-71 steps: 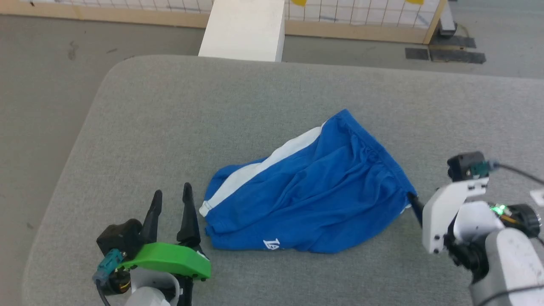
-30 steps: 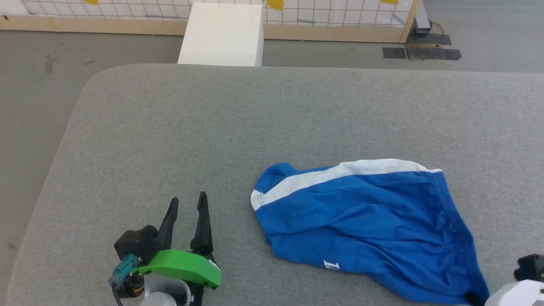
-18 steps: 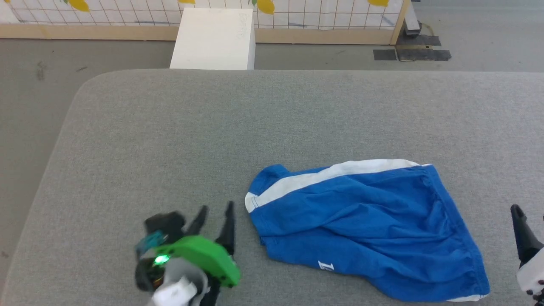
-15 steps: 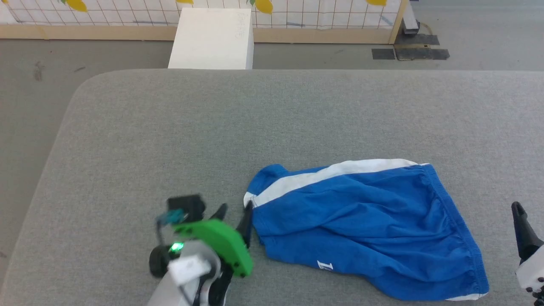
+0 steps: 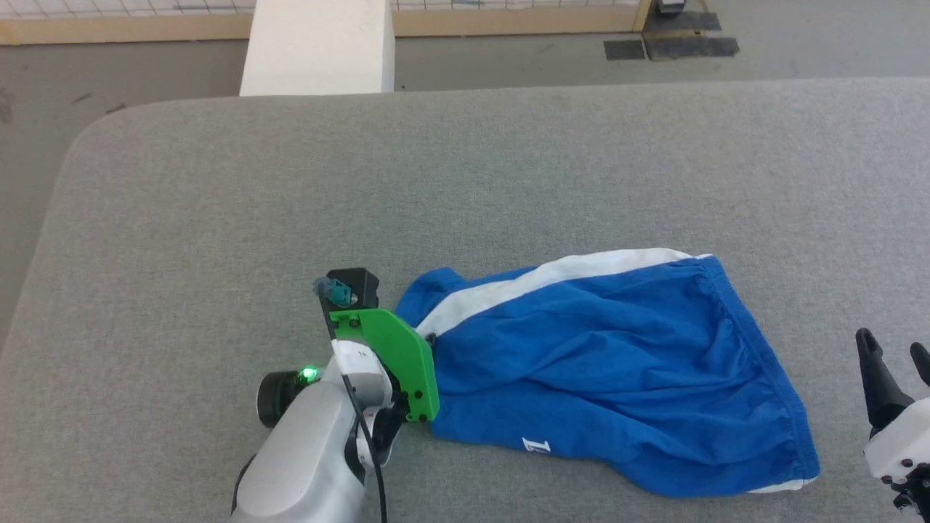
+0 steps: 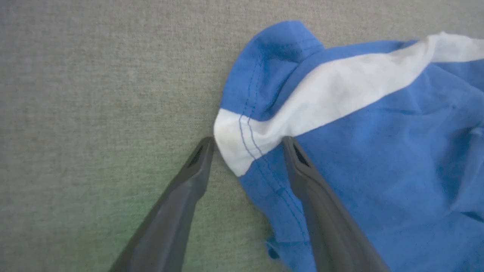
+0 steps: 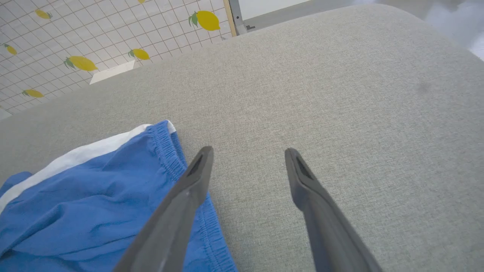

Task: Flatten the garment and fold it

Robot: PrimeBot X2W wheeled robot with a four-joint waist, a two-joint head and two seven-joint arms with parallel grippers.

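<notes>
The garment (image 5: 610, 363) lies rumpled on the grey worktop (image 5: 290, 181), lower centre-right of the head view. The left arm reaches up from the bottom edge, its end effector (image 6: 247, 145) spread astride the white-striped hem corner. The right end effector (image 7: 247, 153), also spread, points over bare worktop beside the waistband.

left gripper: our dark two-fingered left gripper (image 6: 248, 145) has come off the bare grey fabric table cover (image 5: 290, 181) to the bright blue thin sports shorts (image 5: 617, 378); its spread fingers now straddle the hem corner where the white side stripe (image 6: 340, 90) ends.
right gripper: our right gripper (image 5: 892, 347) has left the waistband corner and stands spread nearby.
shorts: we see them drawn out longer, the stripe now along the far edge.
</notes>
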